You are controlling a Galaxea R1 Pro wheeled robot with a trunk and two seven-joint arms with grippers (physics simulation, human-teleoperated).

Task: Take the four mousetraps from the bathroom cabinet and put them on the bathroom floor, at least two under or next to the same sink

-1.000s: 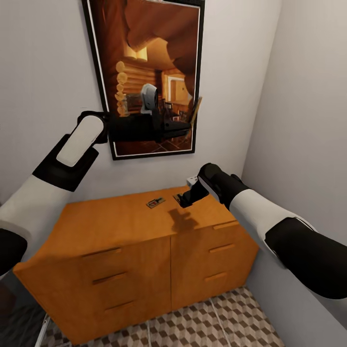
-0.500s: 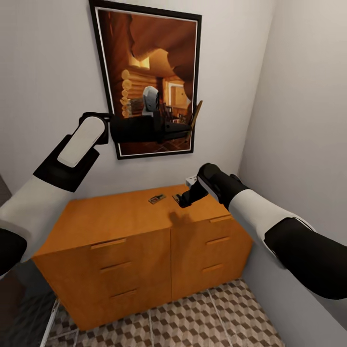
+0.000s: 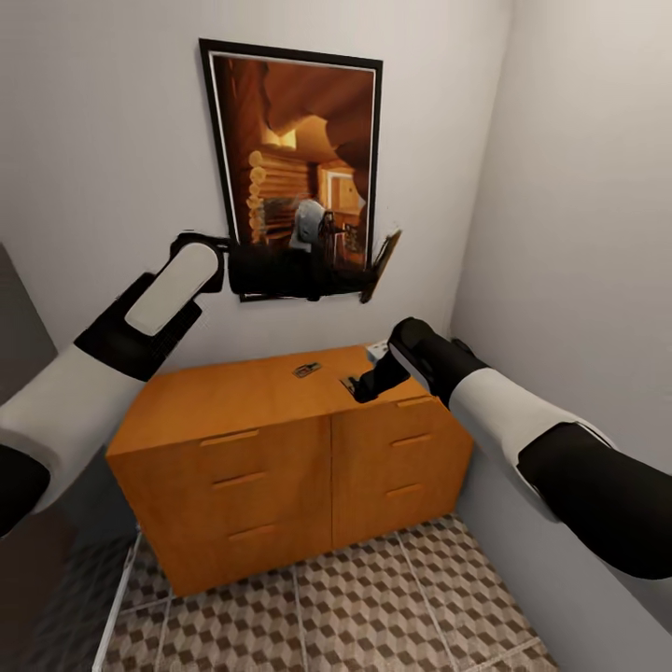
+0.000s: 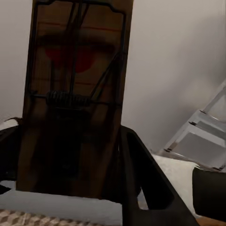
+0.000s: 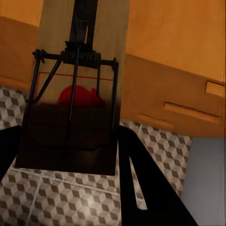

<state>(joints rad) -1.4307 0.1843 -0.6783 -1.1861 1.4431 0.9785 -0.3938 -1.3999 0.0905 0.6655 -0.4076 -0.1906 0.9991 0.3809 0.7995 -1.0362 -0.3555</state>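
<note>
Each gripper holds a mousetrap. My left gripper [image 3: 370, 269] is raised in front of a framed picture and is shut on a dark-brown mousetrap [image 3: 381, 265]; its spring and red spot show in the left wrist view [image 4: 75, 94]. Lower down, my right gripper [image 3: 358, 386] is shut on another mousetrap [image 5: 77, 89] over the front right edge of the orange cabinet [image 3: 280, 448]. A third mousetrap [image 3: 306, 370] lies flat on the cabinet top. The cube-patterned bathroom floor [image 3: 355, 607] spreads below. The sink is out of view.
The cabinet stands in a corner, with white walls behind it and to its right. A framed cabin picture [image 3: 294, 168] hangs above it. A small white part of my right wrist shows at the top's back right. A pale metal stepladder [image 4: 202, 136] stands close by.
The whole view has shifted: the camera has drawn back and turned, so the cabinet looks smaller and more floor shows. Both grippers still hold their mousetraps.
</note>
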